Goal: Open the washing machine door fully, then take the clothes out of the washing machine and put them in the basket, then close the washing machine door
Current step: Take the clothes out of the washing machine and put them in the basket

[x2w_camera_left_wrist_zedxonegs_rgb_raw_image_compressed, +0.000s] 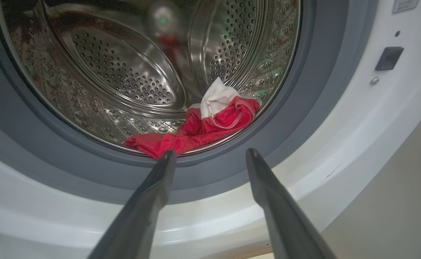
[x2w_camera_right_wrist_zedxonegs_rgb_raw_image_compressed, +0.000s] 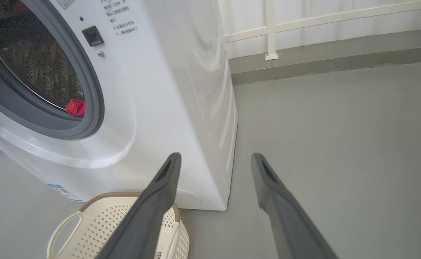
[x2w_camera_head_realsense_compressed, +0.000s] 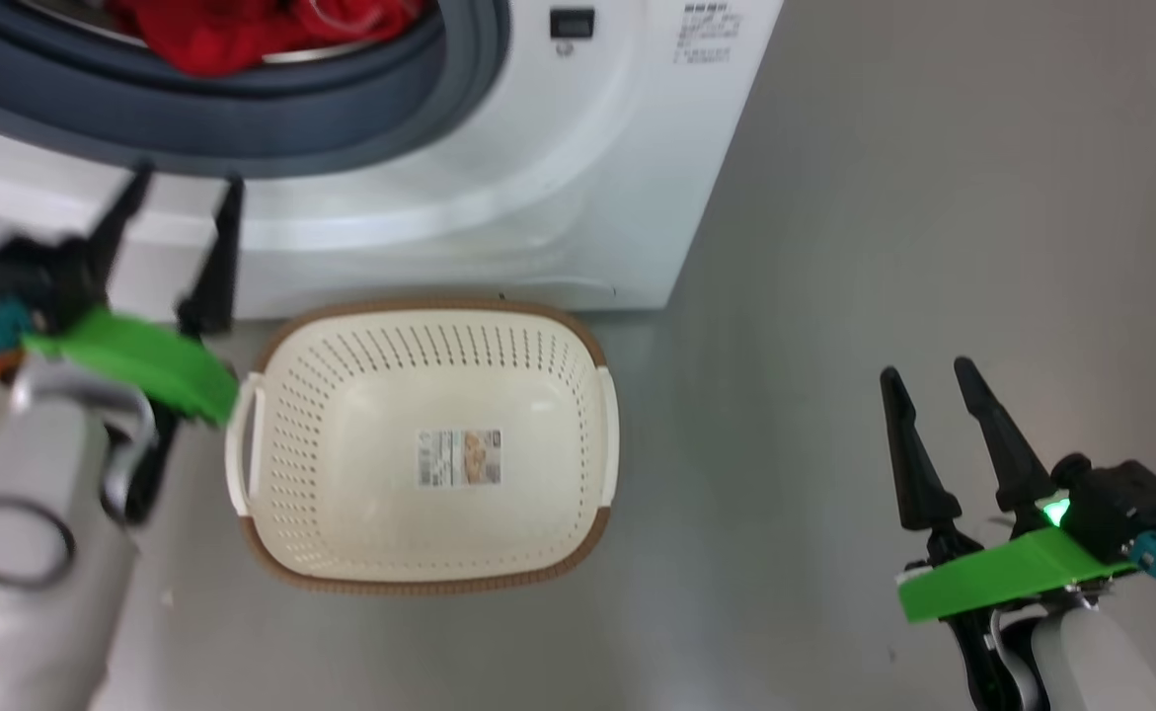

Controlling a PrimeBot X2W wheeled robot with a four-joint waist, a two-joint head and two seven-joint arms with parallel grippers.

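Left gripper (x2w_camera_left_wrist_zedxonegs_rgb_raw_image_compressed: 210, 153) jaws spread wide, nothing held, pointing into the drum (x2w_camera_left_wrist_zedxonegs_rgb_raw_image_compressed: 124, 72) mouth, just short of it. Clothes (x2w_camera_left_wrist_zedxonegs_rgb_raw_image_compressed: 196, 135) straight ahead at drum's front lip, heap running crosswise to the jaws. Left arm clearly nearer; right gripper (x2w_camera_head_realsense_compressed: 928, 373) also spread, empty, well off over floor (x2w_camera_head_realsense_compressed: 884, 197). Basket (x2w_camera_head_realsense_compressed: 429, 304) empty, below, by washing machine (x2w_camera_head_realsense_compressed: 558, 197).

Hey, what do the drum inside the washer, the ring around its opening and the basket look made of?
The drum: shiny perforated metal, likely steel, by its mirror reflections. The ring: matte grey, probably rubber. The basket: smooth cream plastic by its moulded holes; its brown rim looks woven, perhaps plastic too.
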